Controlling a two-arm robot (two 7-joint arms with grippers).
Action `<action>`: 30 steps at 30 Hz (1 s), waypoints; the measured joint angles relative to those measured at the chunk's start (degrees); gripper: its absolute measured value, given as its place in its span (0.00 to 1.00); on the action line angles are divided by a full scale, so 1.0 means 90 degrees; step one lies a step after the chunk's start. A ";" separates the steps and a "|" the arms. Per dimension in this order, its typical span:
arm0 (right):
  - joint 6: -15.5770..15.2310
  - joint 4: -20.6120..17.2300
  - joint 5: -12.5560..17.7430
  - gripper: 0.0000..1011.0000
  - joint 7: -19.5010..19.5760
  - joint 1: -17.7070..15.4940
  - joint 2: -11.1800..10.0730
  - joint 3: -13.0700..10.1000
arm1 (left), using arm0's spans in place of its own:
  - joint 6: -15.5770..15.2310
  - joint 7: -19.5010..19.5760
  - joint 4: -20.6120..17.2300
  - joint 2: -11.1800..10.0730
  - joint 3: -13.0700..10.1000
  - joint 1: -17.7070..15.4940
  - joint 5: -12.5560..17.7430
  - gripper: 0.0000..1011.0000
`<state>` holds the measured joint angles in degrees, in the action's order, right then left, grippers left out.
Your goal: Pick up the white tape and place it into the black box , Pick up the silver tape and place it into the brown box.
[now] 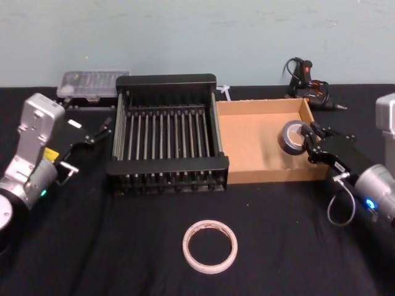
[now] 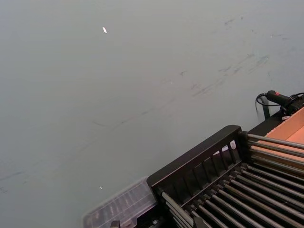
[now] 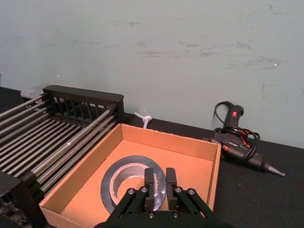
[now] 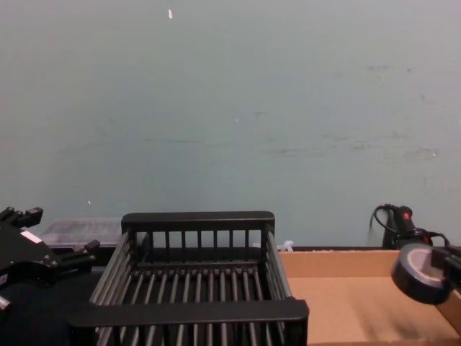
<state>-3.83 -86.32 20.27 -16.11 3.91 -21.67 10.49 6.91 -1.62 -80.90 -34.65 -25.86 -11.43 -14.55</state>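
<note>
Right gripper (image 1: pixel 308 140) clamped on the rim of the silver tape (image 1: pixel 292 137), fingers pinching the roll's wall, as seen in the right wrist view. Roll held tilted over the right end of the brown box (image 1: pixel 259 151), inside its walls; seemingly clear of the floor in the chest view, though hard to judge. Step in hand: setting the roll down in the tray. Best done by lowering until the roll nears the cardboard floor, keeping off the right wall, then opening the jaws only enough to free the rim and lifting straight up so the fingers do not drag the roll out. Left gripper (image 1: pixel 92 137) parked at the left side of the table, just beside the black box (image 1: pixel 166 139), jaws apart and empty. White tape (image 1: pixel 210 246) lying flat near the table's front edge, in front of the crate, untouched.
</note>
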 joint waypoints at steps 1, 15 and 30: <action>0.0000 0.0039 -0.0013 0.15 -0.0010 0.0037 0.0010 0.0011 | 0.0000 0.0000 0.0000 0.0000 0.0000 0.0000 0.0000 0.99; 0.0039 0.0868 -0.0304 0.15 -0.0128 0.0754 0.0235 0.0244 | 0.0000 -0.0001 0.0000 0.0000 0.0000 0.0000 0.0000 0.99; 0.0113 0.1597 -0.0696 0.15 -0.0119 0.1337 0.0494 0.0460 | 0.0000 0.0000 0.0000 0.0000 0.0000 0.0000 0.0000 0.99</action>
<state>-2.81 -71.95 14.00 -17.19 15.94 -17.23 14.63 6.91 -1.62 -80.90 -34.65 -25.86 -11.43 -14.55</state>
